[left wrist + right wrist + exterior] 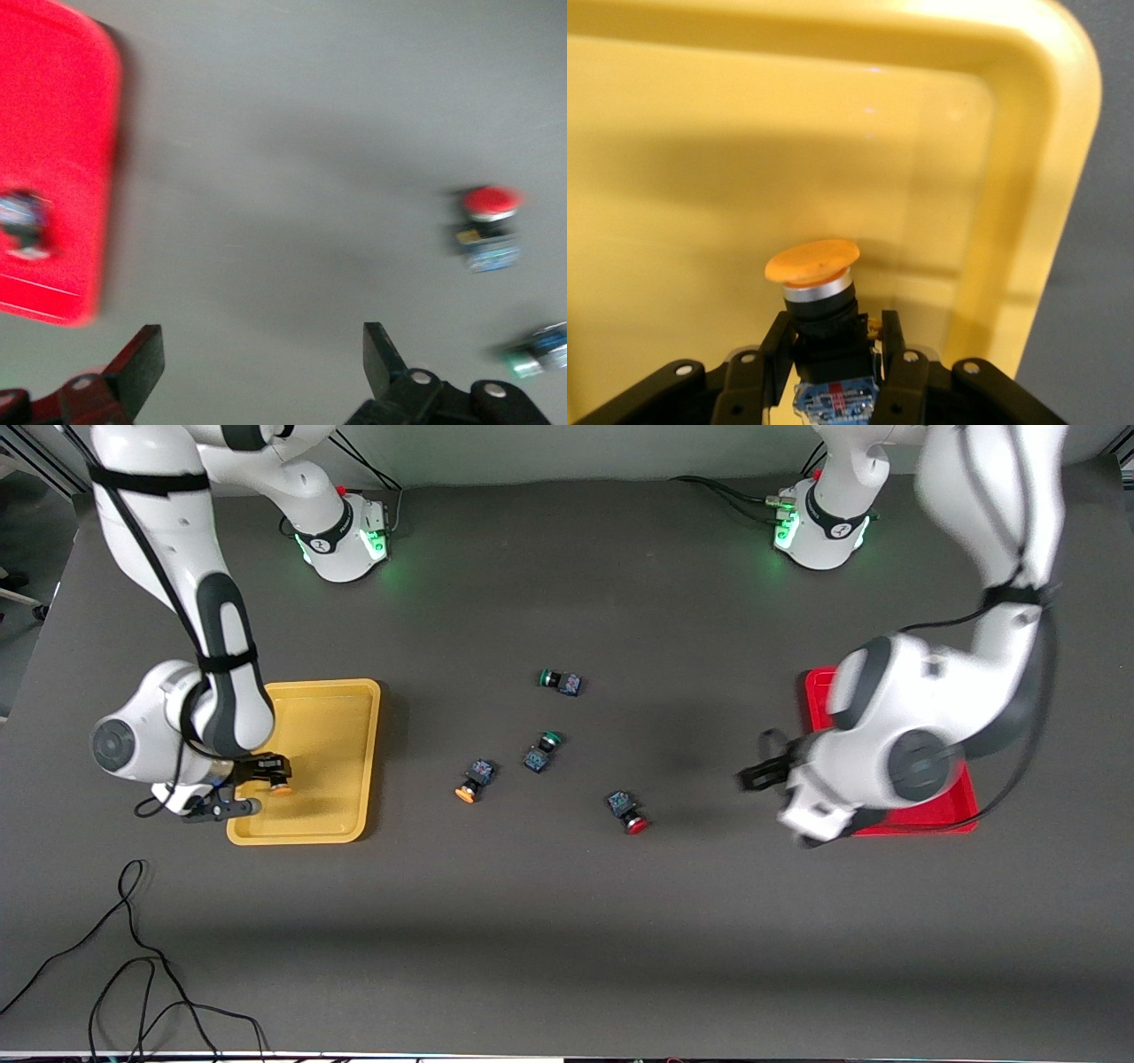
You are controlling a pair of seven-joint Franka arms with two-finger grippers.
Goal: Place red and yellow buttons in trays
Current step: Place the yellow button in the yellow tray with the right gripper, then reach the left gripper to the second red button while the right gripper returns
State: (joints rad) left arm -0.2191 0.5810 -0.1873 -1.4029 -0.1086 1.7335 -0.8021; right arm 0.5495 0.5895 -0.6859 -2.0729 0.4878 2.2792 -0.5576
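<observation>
Over the yellow tray [347, 717], at its corner nearest the front camera and the right arm's end of the worktop [567, 939], your right claw [831, 372] is clamped on the dark body of an orange-capped button [812, 263]. Your left claw [264, 363] hangs with its fingers [142, 359] spread apart over bare worktop beside the red tray [53, 133]; something small lies in that tray, probably a button [22, 221], though it shows blurred. On the worktop between the trays you have another orange button [472, 781], a red button [627, 812] and two green-capped ones [560, 682] [541, 750].
</observation>
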